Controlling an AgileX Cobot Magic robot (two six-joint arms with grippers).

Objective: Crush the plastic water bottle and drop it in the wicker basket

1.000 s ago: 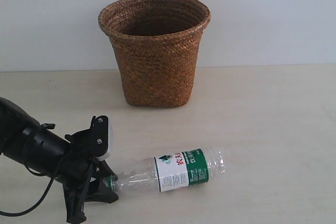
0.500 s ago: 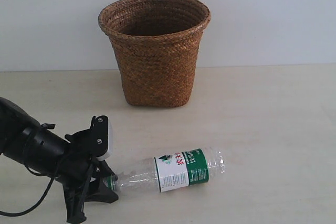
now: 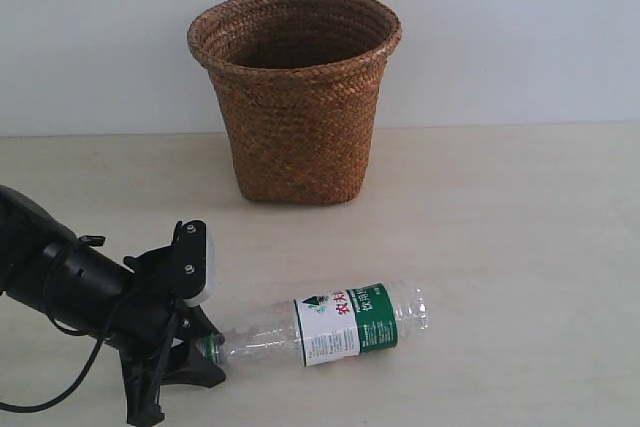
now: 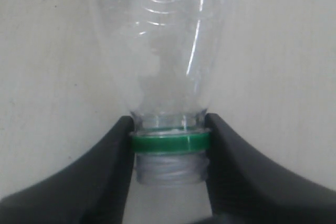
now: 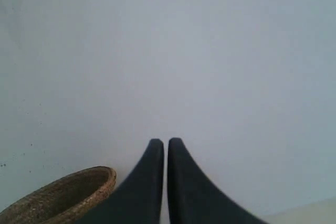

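The plastic water bottle [image 3: 335, 327] lies on its side on the pale table, its neck toward the left. It has no cap on: only a green ring [image 4: 169, 142] circles the bare threaded neck. My left gripper [image 3: 205, 347] is shut on that neck, one black finger [image 4: 107, 166] on each side. The clear bottle body [image 4: 163, 51] stretches away from the jaws. The wicker basket [image 3: 295, 92] stands upright behind the bottle. My right gripper [image 5: 166, 148] is shut on nothing, held in the air beside the basket rim [image 5: 68, 192], and does not show in the exterior view.
A plain white wall [image 3: 520, 27] runs behind the table [image 3: 520, 227]. The left arm and its cable [image 3: 60, 292] fill the near left corner.
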